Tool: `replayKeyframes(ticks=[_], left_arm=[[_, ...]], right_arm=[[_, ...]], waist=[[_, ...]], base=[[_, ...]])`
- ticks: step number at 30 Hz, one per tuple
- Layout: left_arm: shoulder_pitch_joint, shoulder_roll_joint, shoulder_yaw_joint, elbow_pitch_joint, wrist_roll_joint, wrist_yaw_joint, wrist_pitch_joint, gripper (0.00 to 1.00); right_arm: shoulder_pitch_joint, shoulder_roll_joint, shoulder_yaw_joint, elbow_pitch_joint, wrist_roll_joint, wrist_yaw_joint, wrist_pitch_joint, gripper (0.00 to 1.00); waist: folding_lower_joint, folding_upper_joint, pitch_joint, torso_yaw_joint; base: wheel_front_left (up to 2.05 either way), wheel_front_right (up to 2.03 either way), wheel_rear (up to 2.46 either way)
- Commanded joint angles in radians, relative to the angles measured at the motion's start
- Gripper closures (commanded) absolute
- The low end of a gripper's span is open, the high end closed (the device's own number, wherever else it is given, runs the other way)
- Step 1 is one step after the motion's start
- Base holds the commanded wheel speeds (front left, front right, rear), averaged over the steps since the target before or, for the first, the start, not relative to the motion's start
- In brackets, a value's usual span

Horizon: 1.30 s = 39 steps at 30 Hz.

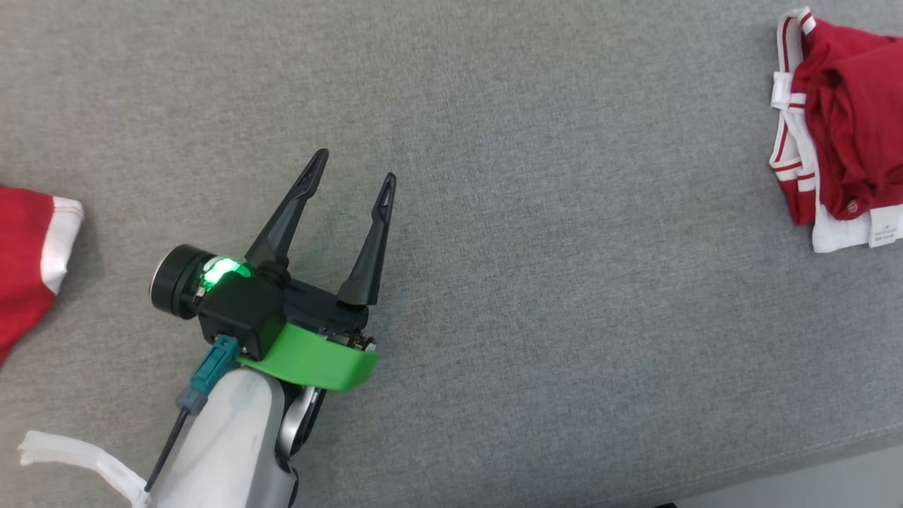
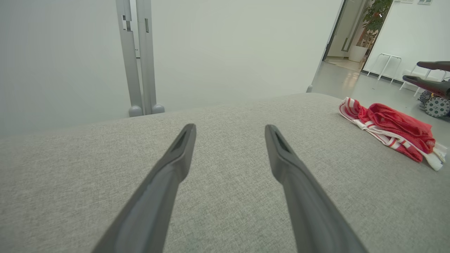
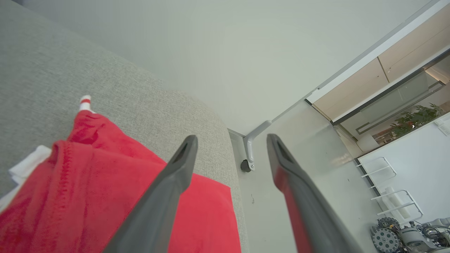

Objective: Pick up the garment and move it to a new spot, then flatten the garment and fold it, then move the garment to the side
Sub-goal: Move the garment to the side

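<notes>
the garment (image 1: 846,127), red with white striped trim, lies bunched and roughly folded at the right edge of the grey upholstered bench (image 1: 529,282); a second red and white cloth (image 1: 25,261) lies at the bench's left edge. the left gripper (image 1: 355,164) stands over bare fabric left of the bench's middle, well apart from the garment, jaws spread wide and holding nothing. the right gripper (image 3: 232,137) hangs above the garment at the bench's rounded right edge, jaws apart, one finger over the red cloth, the other past the edge, nothing between them.
</notes>
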Motion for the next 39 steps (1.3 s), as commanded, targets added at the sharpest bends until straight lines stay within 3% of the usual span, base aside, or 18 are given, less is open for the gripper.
replayKeyframes(ticks=[1,14,17,24,31,39], left_arm=[[0.020,-0.005,0.012,0.006,-0.007,-0.002,-0.003,0.00],[0.127,-0.056,0.135,0.035,-0.008,0.011,-0.003,0.00],[0.151,-0.059,0.157,0.047,0.002,0.012,-0.003,0.00],[0.215,-0.064,0.190,0.079,0.004,0.022,-0.003,0.00],[0.307,-0.064,0.148,0.092,-0.051,0.069,-0.003,0.00],[0.353,-0.064,0.105,0.093,-0.050,0.078,-0.003,0.00]], right_arm=[[0.028,0.008,0.014,-0.031,0.018,-0.002,0.000,0.00],[0.268,0.194,0.136,-0.371,0.296,-0.002,0.000,0.00],[0.332,0.263,0.172,-0.404,0.415,-0.002,0.000,0.00],[0.476,0.331,0.210,-0.473,0.450,-0.002,0.000,0.00],[0.606,0.424,0.207,-0.514,0.381,-0.002,0.000,0.00],[0.679,0.455,0.196,-0.524,0.357,-0.002,0.000,0.00]], waist=[[-0.0001,-0.0001,-0.073,0.025],[-0.0001,-0.0001,-0.297,0.129],[-0.0001,-0.0001,-0.333,0.156],[-0.0001,-0.0001,-0.401,0.208],[-0.0001,-0.0001,-0.469,0.236],[-0.0001,-0.0001,-0.491,0.241]], base=[[0.00,0.00,0.00],[0.00,0.00,0.00],[0.00,0.00,0.00],[0.00,0.00,0.00],[0.00,0.00,0.00],[0.00,0.00,0.00]])
